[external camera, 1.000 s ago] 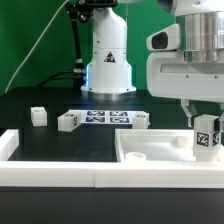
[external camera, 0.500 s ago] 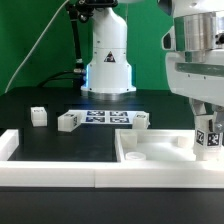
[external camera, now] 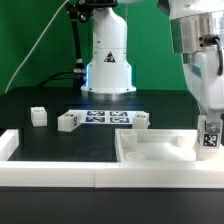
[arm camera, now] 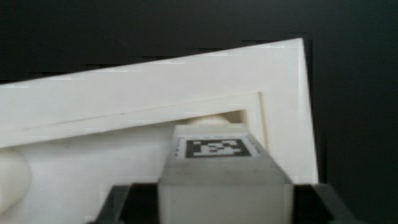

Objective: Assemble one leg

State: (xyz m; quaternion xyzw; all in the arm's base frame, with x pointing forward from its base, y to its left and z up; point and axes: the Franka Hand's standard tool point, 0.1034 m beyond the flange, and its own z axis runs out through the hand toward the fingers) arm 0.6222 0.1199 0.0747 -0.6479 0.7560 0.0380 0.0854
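My gripper (external camera: 209, 128) is shut on a leg (external camera: 210, 137), a small white post with a black-and-white tag, held upright at the near right corner of the white panel (external camera: 150, 150) in the exterior view. In the wrist view the leg (arm camera: 222, 170) fills the space between my dark fingers (arm camera: 128, 205), its tagged end pointing at a round knob (arm camera: 206, 124) in the panel's corner (arm camera: 285, 90). Three more legs lie on the black table: one at the exterior view's left (external camera: 38, 116), one beside it (external camera: 68, 121), one further right (external camera: 142, 121).
The marker board (external camera: 105, 118) lies flat between the loose legs. A white rail (external camera: 50, 170) runs along the table's front edge with a raised end at the left (external camera: 8, 145). The arm's base (external camera: 108, 60) stands behind.
My gripper has turned with the leg, staying at the panel's near right corner in the exterior view.
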